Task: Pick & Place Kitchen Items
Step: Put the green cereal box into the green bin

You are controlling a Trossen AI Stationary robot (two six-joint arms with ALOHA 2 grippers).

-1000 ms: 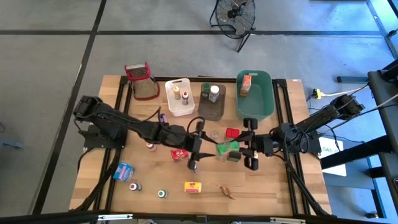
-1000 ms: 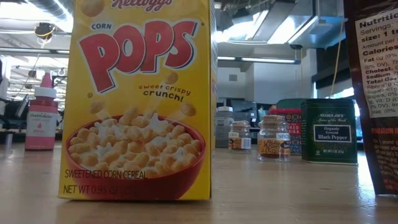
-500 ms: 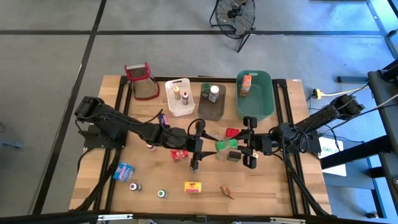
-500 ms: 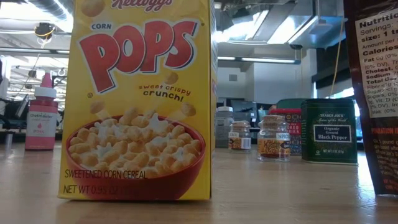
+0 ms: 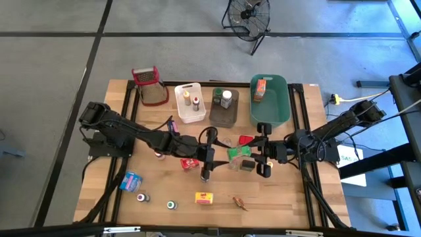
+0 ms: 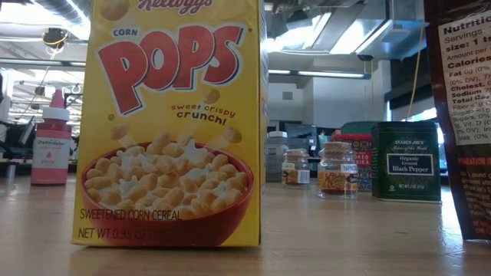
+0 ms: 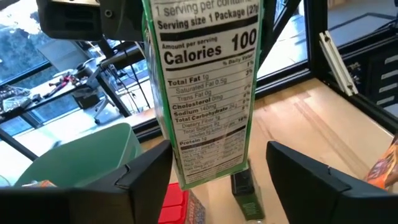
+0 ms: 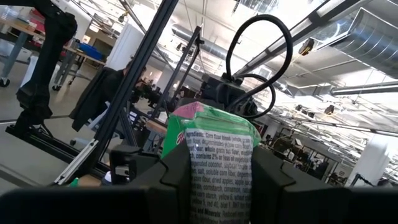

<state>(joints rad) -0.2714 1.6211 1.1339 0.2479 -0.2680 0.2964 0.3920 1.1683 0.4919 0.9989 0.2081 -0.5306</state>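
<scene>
The right gripper [image 5: 254,157] is holding the green box [image 5: 238,155] still, and the left arm is moving a little.

At the left of the wooden table [image 5: 283,197], a blue packet [image 5: 131,181] is lying near two small round-capped bottles [image 5: 141,197], while the mesh grater [image 5: 149,85] is standing at the far edge.

Left of centre, the left gripper [image 5: 218,155] is reaching right. Its dark fingers [image 7: 146,180] are standing wide on either side of the box, with a gap showing on each side. A red box [image 5: 190,162] is lying just beside it and a yellow box [image 5: 204,197] is standing nearer.

The green box is sitting at mid-table between the two grippers. It is slim glossy card, its long axis running up and down, and its white nutrition panel is facing the left wrist camera.

On the right, the right gripper is clamping the box's right side between its fingers [image 8: 177,177].

At the far side, a white tub [image 5: 190,102], a brown tub [image 5: 224,105] and a green tub [image 5: 279,99] holding an orange box [image 5: 260,89] are standing in a row.
</scene>
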